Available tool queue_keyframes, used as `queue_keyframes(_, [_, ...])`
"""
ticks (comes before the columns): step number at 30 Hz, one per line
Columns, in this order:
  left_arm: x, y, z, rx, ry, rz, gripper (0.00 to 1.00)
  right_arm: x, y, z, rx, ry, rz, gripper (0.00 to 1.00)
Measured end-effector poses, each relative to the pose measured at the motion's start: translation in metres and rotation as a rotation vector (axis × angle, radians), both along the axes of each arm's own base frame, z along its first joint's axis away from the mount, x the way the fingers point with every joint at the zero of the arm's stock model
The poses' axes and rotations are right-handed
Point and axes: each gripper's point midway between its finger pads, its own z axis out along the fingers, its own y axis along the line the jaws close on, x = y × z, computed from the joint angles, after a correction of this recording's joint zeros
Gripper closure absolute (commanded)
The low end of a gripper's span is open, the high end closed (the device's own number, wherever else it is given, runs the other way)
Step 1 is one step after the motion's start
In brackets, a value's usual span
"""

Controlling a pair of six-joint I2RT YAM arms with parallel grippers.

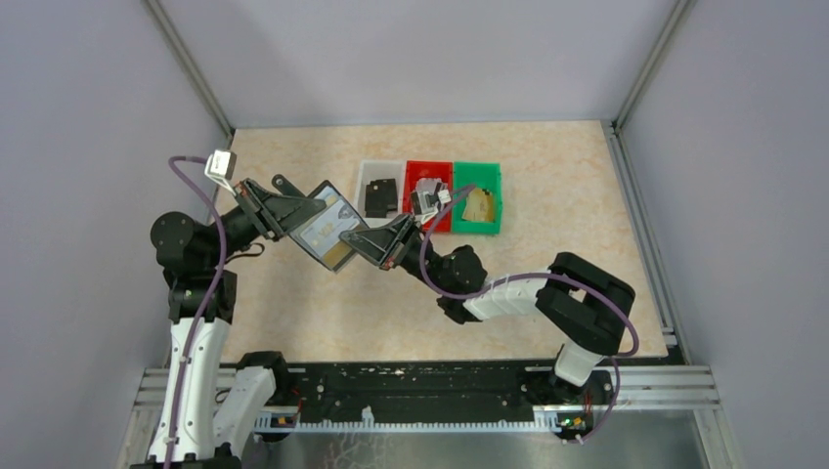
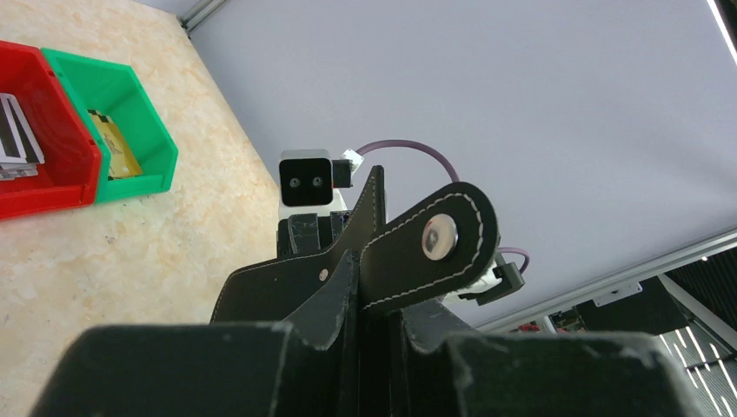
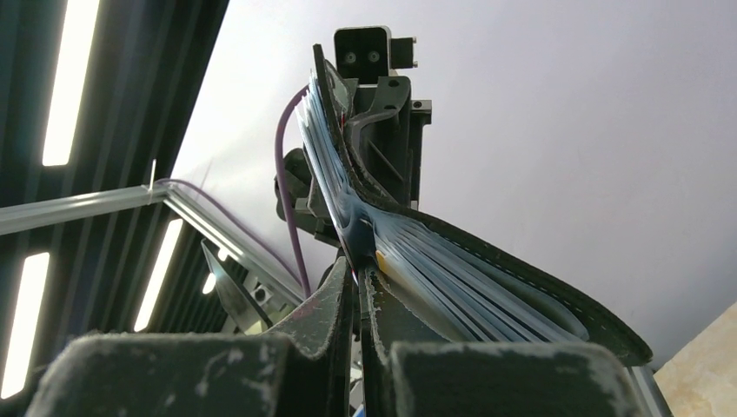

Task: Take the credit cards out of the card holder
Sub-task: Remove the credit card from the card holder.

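The black card holder [image 1: 326, 227] hangs open above the table between my two arms, its pale inner panels facing up. My left gripper [image 1: 301, 209] is shut on its far left edge. In the left wrist view the jaws [image 2: 382, 323] clamp the black leather, and the strap tab [image 2: 432, 246] with its metal snap sticks up. My right gripper [image 1: 350, 238] is shut on the thin edge of the holder at its fold. The blue-grey panels [image 3: 452, 291] fan out to the right. A gold-tan card [image 1: 338, 256] shows at the holder's near corner.
At the back stand three bins side by side. The white bin [image 1: 368, 174] holds a black item, the red bin [image 1: 426, 172] silvery cards [image 1: 427, 191], and the green bin [image 1: 477, 174] a gold card [image 1: 479, 207]. Grey walls enclose the table.
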Motion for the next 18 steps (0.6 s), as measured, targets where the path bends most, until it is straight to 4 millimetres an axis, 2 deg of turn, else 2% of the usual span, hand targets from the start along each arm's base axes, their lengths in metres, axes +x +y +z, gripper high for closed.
queue_keyframes(13, [0.0021, 0.0001, 0.0012, -0.007, 0.016, -0.008, 1.0, -0.0031, 0.0034, -0.0021, 0.001, 0.012, -0.007, 1.0])
queue_keyframes(18, [0.0024, -0.0006, 0.0001, -0.005, 0.027, -0.018, 1.0, -0.005, -0.0017, -0.0031, -0.006, 0.004, -0.017, 1.0])
